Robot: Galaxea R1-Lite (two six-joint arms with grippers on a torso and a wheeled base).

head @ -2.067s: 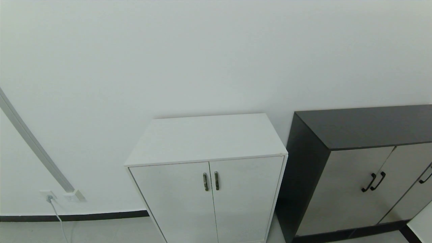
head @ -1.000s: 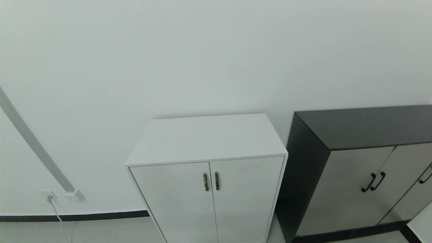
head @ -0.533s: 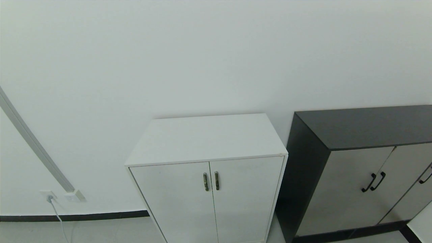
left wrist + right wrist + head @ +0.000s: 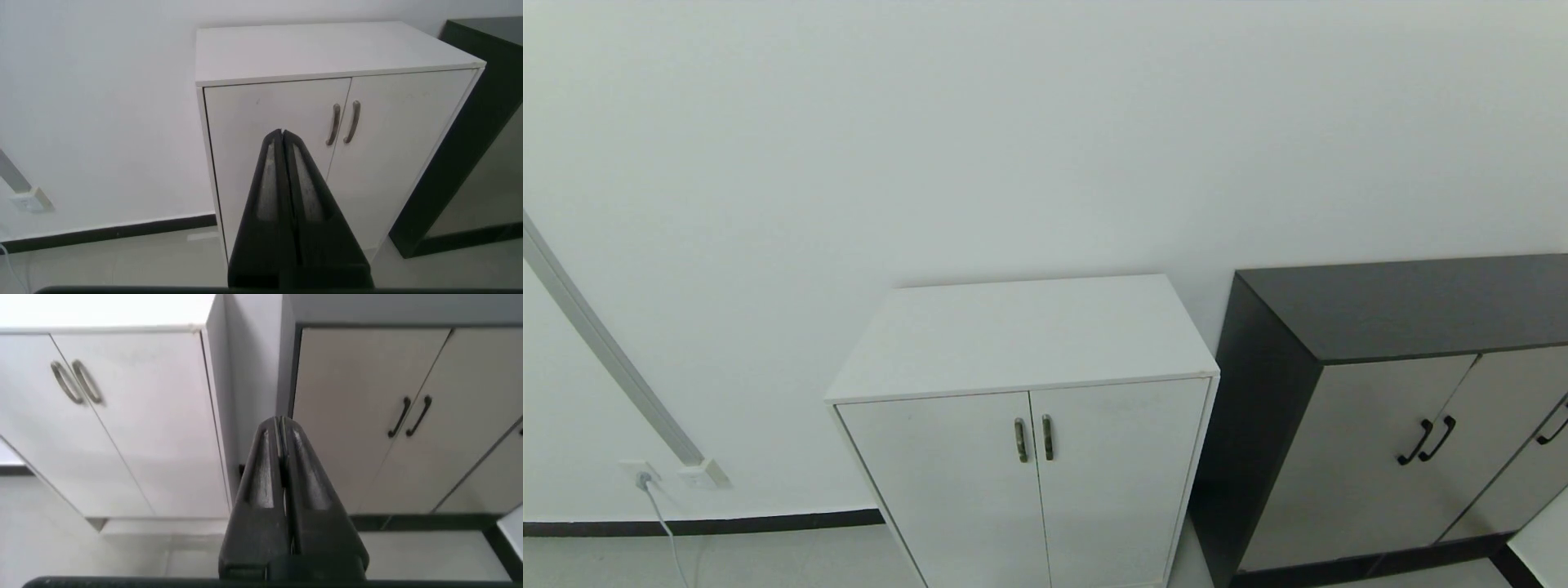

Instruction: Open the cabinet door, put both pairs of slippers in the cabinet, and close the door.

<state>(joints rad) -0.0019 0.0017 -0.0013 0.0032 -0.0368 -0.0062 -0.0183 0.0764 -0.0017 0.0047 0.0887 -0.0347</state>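
the white cabinet (image 4: 1021, 343) stands against the wall. both its doors (image 4: 956, 482) are shut flush, and the two metal handles (image 4: 1019, 439) stand upright side by side at the seam. the left tool (image 4: 283, 135) is out in front of the white cabinet, facing its left door, its fingers pressed together with nothing between them. the right tool (image 4: 283, 420), also closed and empty, faces the gap between the white cabinet and the dark cabinet (image 4: 1388, 310) just to its right. to the white cabinet's left, low on the wall, a wall socket (image 4: 637, 472) has a cable (image 4: 666, 531) hanging down.
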